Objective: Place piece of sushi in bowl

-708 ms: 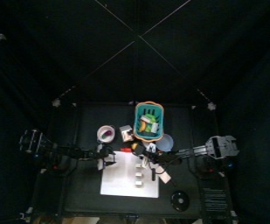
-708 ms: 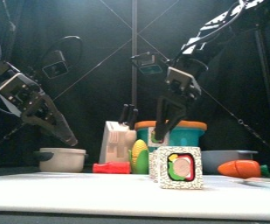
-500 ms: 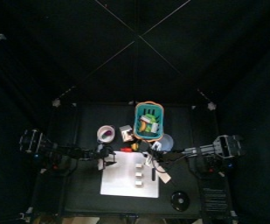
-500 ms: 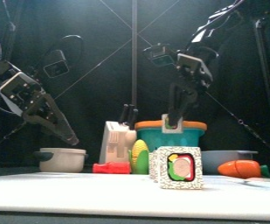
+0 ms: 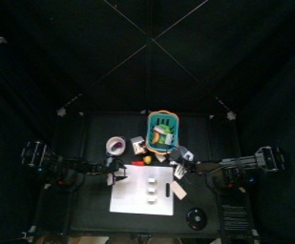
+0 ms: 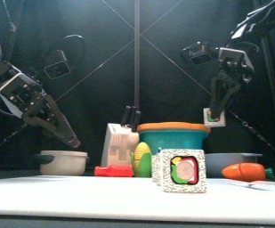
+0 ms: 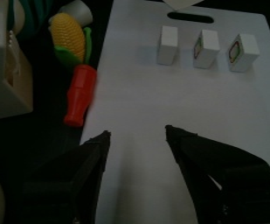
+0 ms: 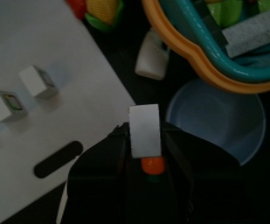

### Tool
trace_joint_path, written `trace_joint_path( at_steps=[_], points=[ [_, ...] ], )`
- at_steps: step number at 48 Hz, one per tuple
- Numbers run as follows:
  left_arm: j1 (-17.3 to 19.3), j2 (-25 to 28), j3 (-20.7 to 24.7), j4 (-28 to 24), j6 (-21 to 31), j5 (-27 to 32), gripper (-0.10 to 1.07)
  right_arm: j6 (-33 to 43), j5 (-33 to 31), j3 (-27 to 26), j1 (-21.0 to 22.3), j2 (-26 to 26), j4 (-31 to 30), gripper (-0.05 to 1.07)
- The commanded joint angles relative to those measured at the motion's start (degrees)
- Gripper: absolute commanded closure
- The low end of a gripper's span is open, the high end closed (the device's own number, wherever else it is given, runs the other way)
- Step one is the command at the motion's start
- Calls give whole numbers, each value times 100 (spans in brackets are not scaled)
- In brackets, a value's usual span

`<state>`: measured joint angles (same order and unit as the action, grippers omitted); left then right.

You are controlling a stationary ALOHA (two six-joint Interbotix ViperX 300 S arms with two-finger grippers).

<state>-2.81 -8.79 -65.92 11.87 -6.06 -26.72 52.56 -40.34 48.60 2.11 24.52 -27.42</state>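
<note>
1. Sushi piece (image 8: 144,133), a white rice block, sits pinched in the right gripper (image 8: 145,149) above the grey bowl (image 8: 218,118).
2. Three more pieces (image 7: 203,47) stand on the white cutting board (image 7: 161,122).
3. Left gripper (image 7: 135,147) hovers over the board, jaws spread.

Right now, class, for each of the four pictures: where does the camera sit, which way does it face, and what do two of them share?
Top: overhead, facing down; both arms enter.
Front: table edge, level; right hand holds a sushi piece aloft.
Left wrist: above the cutting board; open left hand shows.
Right wrist: down its own hand at the grey bowl.
Shared: both wrist views show three sushi pieces on the board.
</note>
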Motion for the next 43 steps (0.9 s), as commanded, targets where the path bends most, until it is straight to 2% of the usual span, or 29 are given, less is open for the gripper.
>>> trace_joint_path(
  at_steps=[1,15,23,33,43],
  points=[
    [0,-18,114,9,-9,-44,8,0,70,88,237,141,-26,50],
    [18,-18,105,0,-9,-35,8,0,1046,554,1020,-88,-149,49],
    [26,-18,105,9,-9,-35,8,0,1248,677,1354,-211,-114,48],
    [18,26,114,0,-9,-35,8,0,1441,721,1406,-281,-26,46],
    [18,70,132,0,-9,-35,8,0,1468,721,1415,-352,9,31]
  ],
)
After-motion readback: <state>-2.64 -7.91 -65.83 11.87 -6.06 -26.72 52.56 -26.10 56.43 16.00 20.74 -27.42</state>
